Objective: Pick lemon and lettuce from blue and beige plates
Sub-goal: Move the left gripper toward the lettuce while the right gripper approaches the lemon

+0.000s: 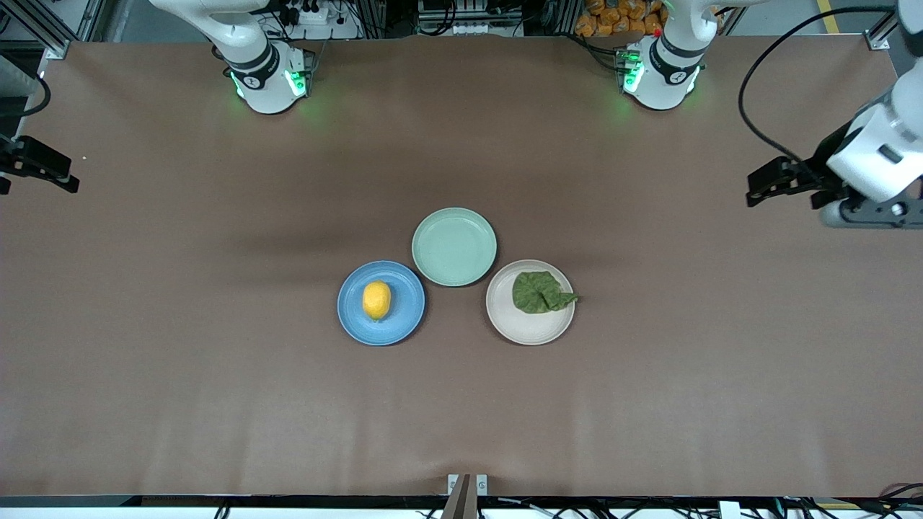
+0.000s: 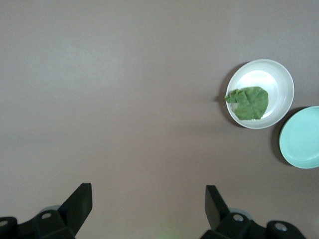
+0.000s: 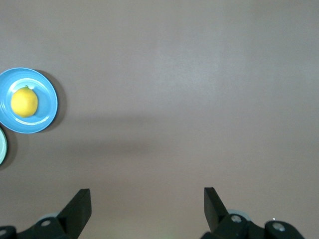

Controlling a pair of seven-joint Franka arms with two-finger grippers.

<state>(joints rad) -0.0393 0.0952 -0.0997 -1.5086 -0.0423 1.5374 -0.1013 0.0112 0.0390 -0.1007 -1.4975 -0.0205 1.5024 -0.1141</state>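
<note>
The lemon [image 1: 376, 300] lies on the blue plate [image 1: 407, 317], toward the right arm's end of the plate group. The lettuce [image 1: 539, 292] lies on the beige plate [image 1: 530, 328], its pointed end over the rim, toward the left arm's end. My left gripper [image 1: 757, 186] hangs open and empty over bare table near the left arm's end. Its wrist view [image 2: 148, 194] shows the lettuce [image 2: 249, 102] on the beige plate [image 2: 274, 79] well away. My right gripper [image 1: 68, 180] hangs open and empty at the table's right-arm end. Its wrist view [image 3: 147, 196] shows the lemon [image 3: 24, 102] on the blue plate [image 3: 45, 117].
A mint-green plate [image 1: 454, 246] with nothing on it sits between the two plates, farther from the front camera, almost touching both. It also shows in the left wrist view [image 2: 301, 139]. Brown table surface surrounds the plates on all sides.
</note>
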